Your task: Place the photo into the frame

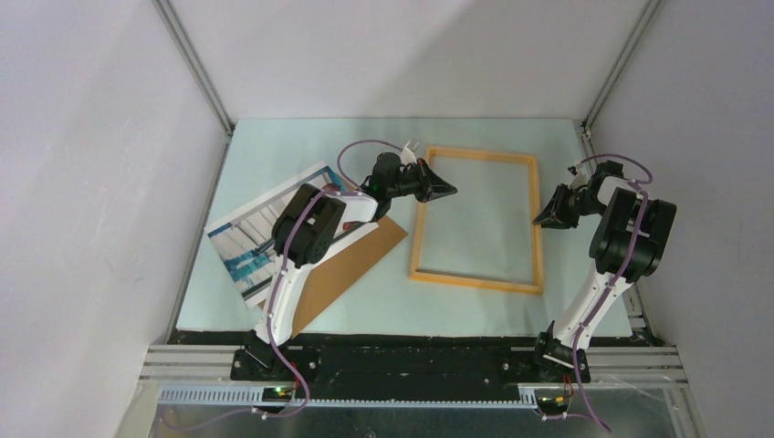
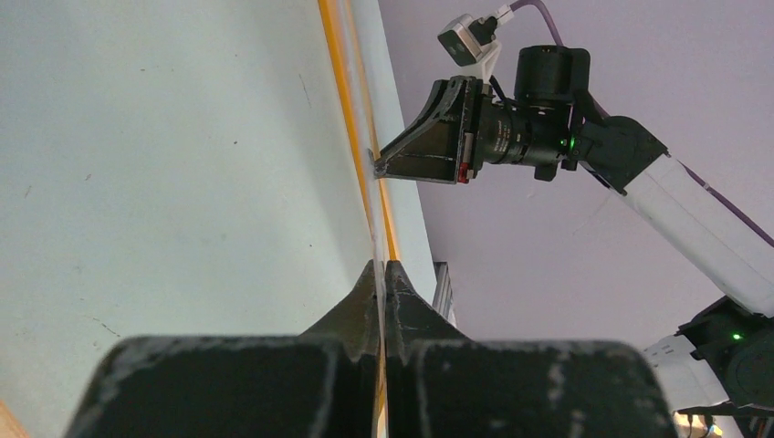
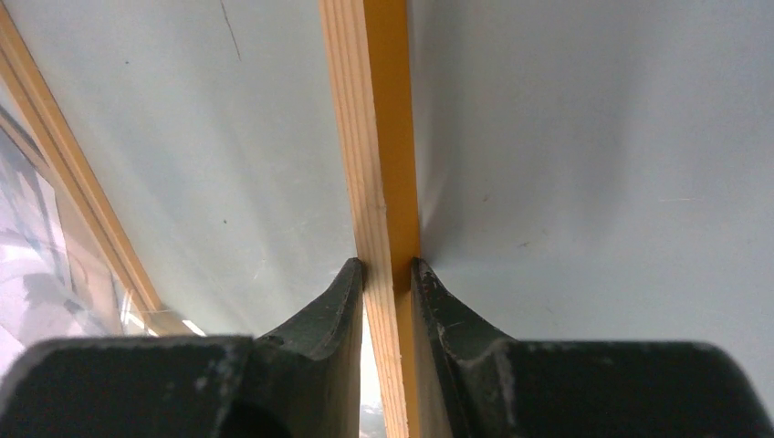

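The photo (image 1: pixel 242 245) lies flat, well left of the frame (image 1: pixel 475 281), beside a brown board (image 1: pixel 351 265) and partly under the left arm, so putting it in is all still to do. The right gripper (image 3: pixel 388 269) pinches the frame's right rail. The left gripper (image 2: pixel 383 274), jaws pressed together, is above the frame's opening near its top-left corner. Only the overhead view shows the photo plainly, and only the right wrist view shows the pinch up close.
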{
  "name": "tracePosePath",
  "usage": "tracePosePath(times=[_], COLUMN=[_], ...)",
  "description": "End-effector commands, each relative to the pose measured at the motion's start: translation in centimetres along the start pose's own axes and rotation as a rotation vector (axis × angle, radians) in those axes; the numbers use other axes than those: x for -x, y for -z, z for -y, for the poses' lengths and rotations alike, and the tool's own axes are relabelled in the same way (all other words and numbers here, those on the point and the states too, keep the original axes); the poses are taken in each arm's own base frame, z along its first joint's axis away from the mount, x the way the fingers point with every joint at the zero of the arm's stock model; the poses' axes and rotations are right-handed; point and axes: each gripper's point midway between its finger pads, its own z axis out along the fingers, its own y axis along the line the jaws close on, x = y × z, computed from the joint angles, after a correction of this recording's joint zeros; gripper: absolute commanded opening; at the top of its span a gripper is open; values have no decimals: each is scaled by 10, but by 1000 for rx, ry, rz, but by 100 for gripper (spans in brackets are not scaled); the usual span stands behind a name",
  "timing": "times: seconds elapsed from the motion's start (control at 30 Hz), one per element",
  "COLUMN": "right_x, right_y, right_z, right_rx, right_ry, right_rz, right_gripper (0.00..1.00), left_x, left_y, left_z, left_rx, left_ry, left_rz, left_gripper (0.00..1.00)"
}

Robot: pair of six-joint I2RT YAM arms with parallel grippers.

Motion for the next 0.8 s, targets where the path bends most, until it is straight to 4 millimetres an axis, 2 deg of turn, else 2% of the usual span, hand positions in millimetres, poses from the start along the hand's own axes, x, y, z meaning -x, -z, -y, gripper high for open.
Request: tracePosePath(times=[0.0, 0.77], right_x=[8, 9], right_y=[-2, 1], right_z=[-12, -13], right_rx=[60, 60], right_ry=[3, 8], right_rz=[6, 8], right_gripper=[4, 4], left_x=[-33, -38], left_y=[-11, -12], left_z=[21, 15], left_rx=[-66, -36], left_ry=[-84, -117], left_rz=[-101, -113], left_gripper=[0, 0])
